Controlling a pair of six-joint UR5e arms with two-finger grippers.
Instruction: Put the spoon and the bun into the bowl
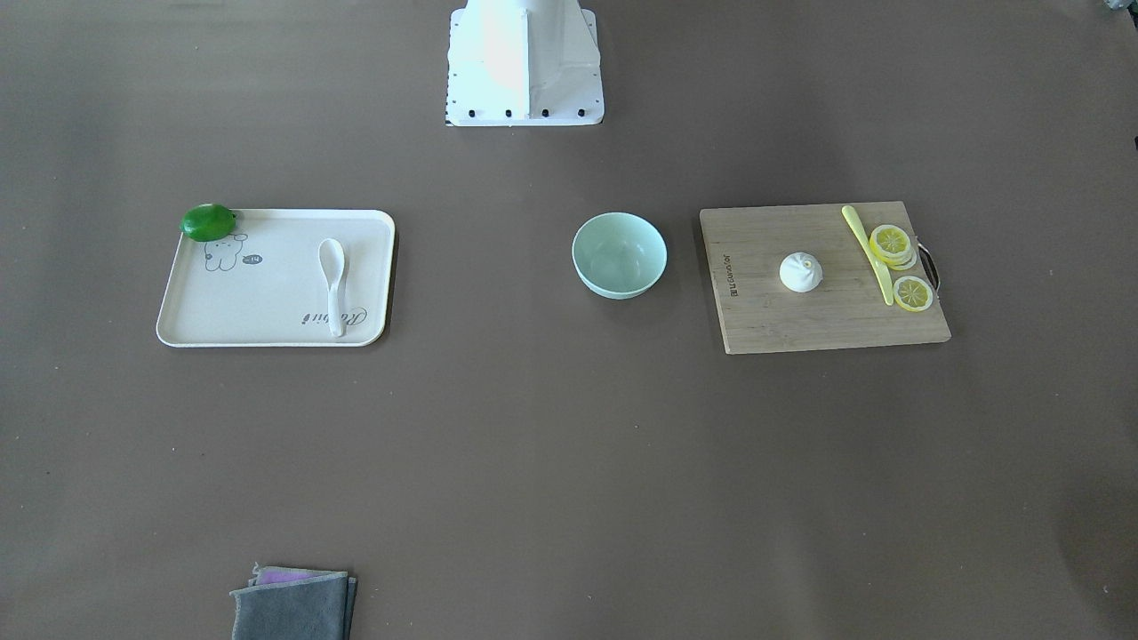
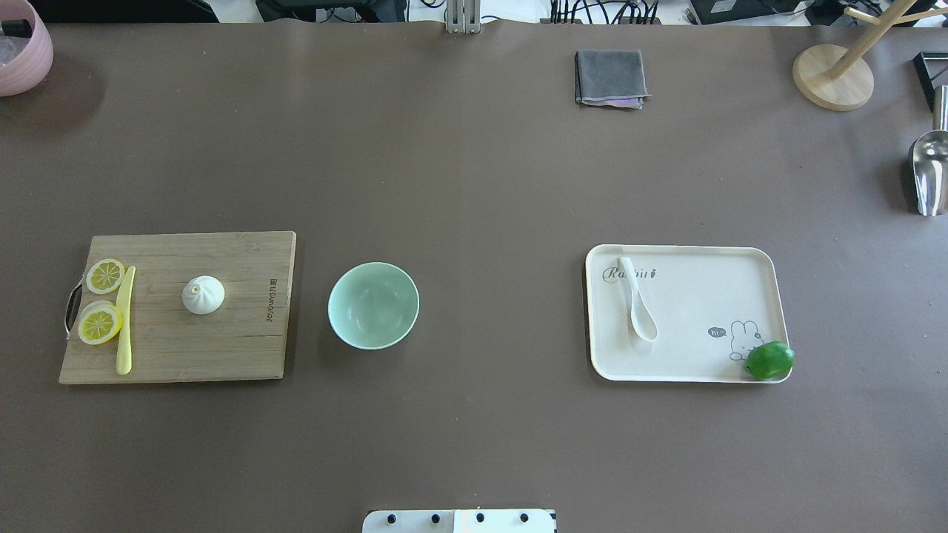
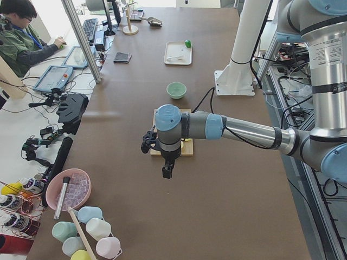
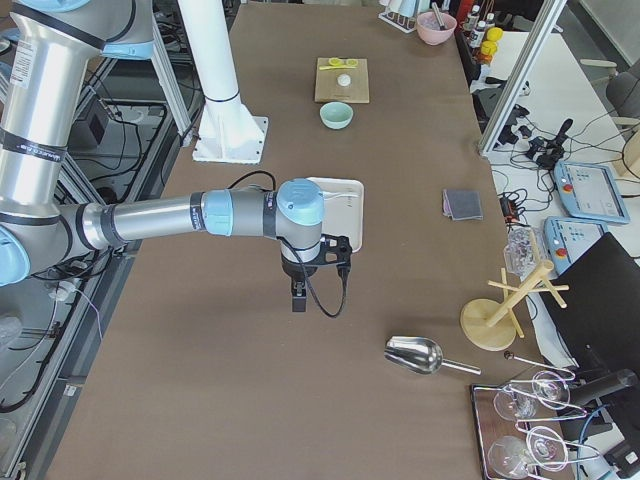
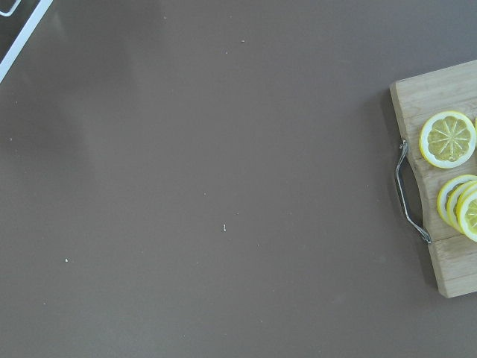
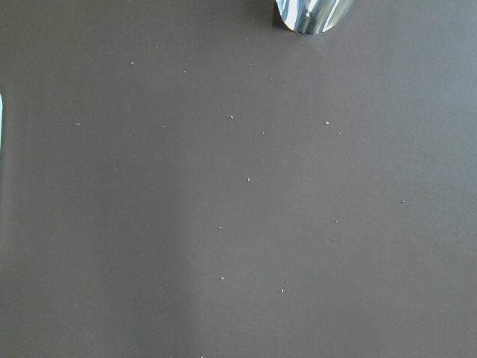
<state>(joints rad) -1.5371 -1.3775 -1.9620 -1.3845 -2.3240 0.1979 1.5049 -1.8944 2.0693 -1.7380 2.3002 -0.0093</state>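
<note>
Brown table [image 2: 474, 185], two arms, items listed left to right from the robot's side. Wooden board [image 2: 222, 348]: carries the bun [image 2: 203, 295] near its middle, pleats up; two lots of lemon slices [image 2: 104, 275] and a yellow knife [image 2: 125, 326] at its handle end. Bowl [image 2: 373, 305]: mint green, upright, nothing in it, just beside the board's right edge, well apart from the tray. Cream tray [image 2: 703, 296]: spoon [image 2: 635, 300] lies flat on its left part, scoop toward the robot; a lime [image 2: 769, 360] sits on its near right corner. Grey cloth [image 2: 610, 77] at the far edge; metal scoop [image 2: 930, 174] far right. Left gripper [image 3: 167, 171]: points down above bare table past the board's handle end, holds nothing; opening cannot be told. Right gripper [image 4: 298, 298]: points down above bare table past the tray, likewise empty, its opening also unclear.
</note>
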